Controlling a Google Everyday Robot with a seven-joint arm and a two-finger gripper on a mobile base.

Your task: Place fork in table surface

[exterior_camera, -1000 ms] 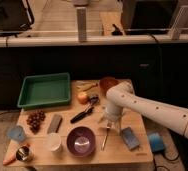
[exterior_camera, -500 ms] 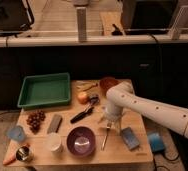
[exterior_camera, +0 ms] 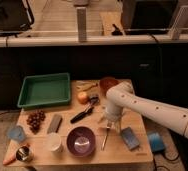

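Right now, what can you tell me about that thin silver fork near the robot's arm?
The fork is a thin, pale silvery utensil, metal by its look; its tines are too small to make out. It runs slightly slanted from just under the end effector toward the near edge of the wooden table surface. It sits between the purple bowl and the blue sponge, apparently touching neither. Whether it lies on the wood or hangs from the end effector cannot be told.

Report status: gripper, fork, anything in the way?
Gripper low over table surface, just past purple bowl. Fork directly under it, held or not cannot be told. Blue sponge close beside fork, black-handled utensil behind.
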